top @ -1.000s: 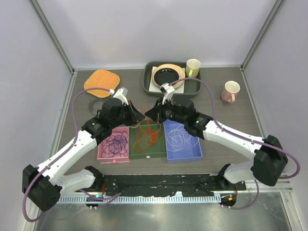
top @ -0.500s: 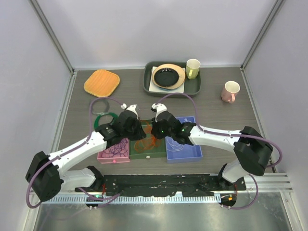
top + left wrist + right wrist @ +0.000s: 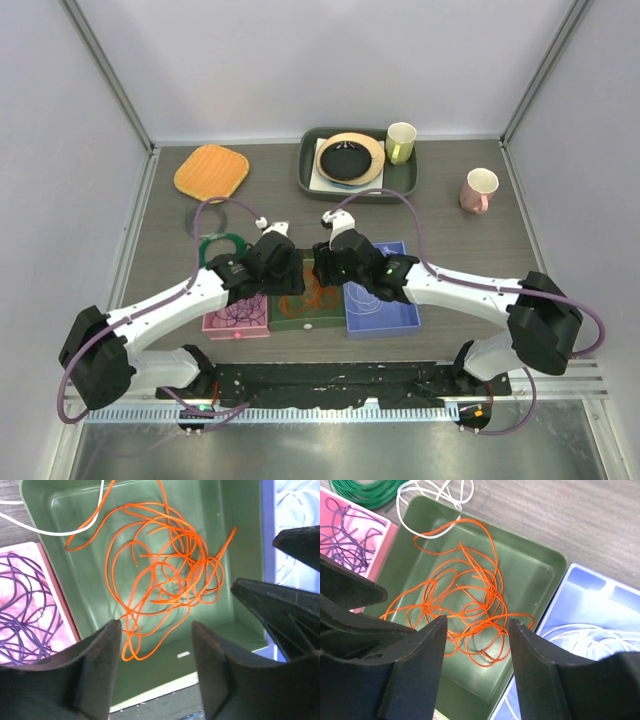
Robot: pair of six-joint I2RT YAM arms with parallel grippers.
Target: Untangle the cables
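Both arms have closed in over the green tray [image 3: 300, 318] since a second ago, and the jaws that were shut then now stand apart. Neither the left gripper [image 3: 156, 630] nor the right gripper [image 3: 477, 625] has anything between its fingers; they hang above the same tray, facing each other, tips close together. Beneath them the orange cable [image 3: 170, 572] lies loose on the tray floor in a tangle of overlapping loops, touched by neither gripper. To its left the purple cable [image 3: 20, 595] sits coiled in the pink tray [image 3: 385, 530]. On the other side the white cable [image 3: 580, 632] lies in the blue tray [image 3: 590, 587]. A separate white loop [image 3: 437, 492] crosses the green tray's far rim onto the table [image 3: 280, 175], just beside a dark green coil [image 3: 365, 492]
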